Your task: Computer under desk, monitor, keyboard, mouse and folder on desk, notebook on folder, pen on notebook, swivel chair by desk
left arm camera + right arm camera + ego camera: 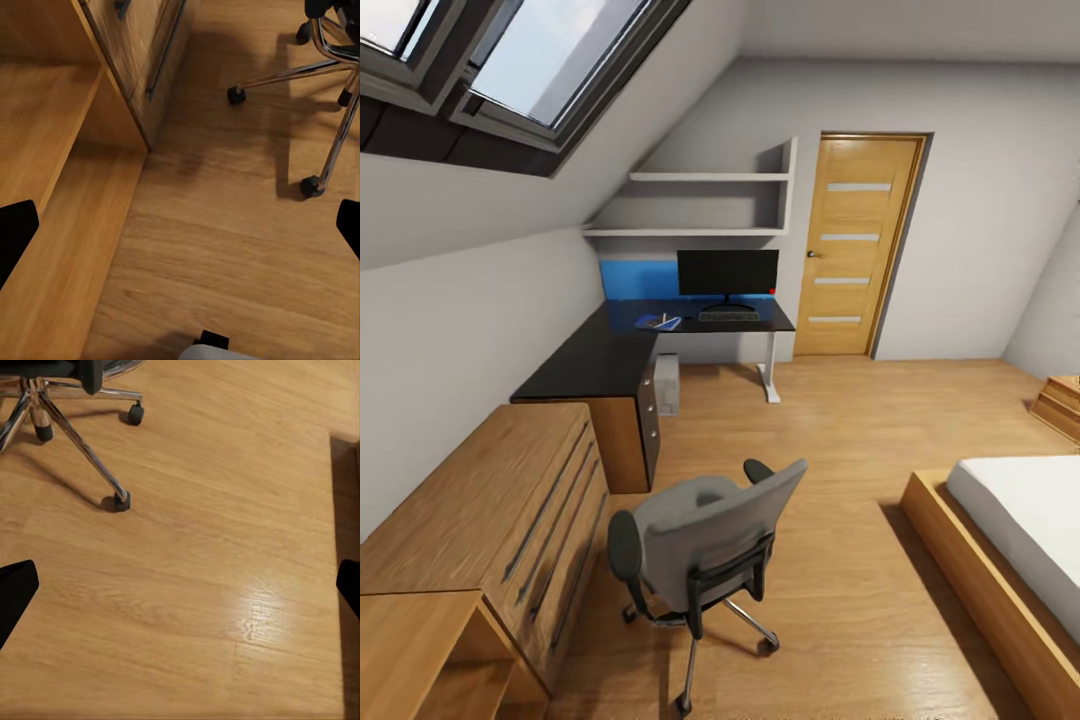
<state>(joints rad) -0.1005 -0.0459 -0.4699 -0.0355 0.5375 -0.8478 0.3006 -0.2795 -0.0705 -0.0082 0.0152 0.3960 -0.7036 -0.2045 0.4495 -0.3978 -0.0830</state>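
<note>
The grey-upholstered swivel chair (705, 540) with chrome star base is seen well short of the glossy black desk (705, 318), where the blue folder (658, 322) already lies beside the slim dark keyboard (728, 316); repositioning the chair is judged the remaining step, calling for a backrest grasp. Both grippers, left (180, 225) and right (180, 585), are held spread and empty above smooth wood flooring

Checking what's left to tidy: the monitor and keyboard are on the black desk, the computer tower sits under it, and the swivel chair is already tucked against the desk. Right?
Not quite. In the head view the swivel chair stands out on the floor, well apart from the desk. The monitor, keyboard and computer tower are as you say.
</note>
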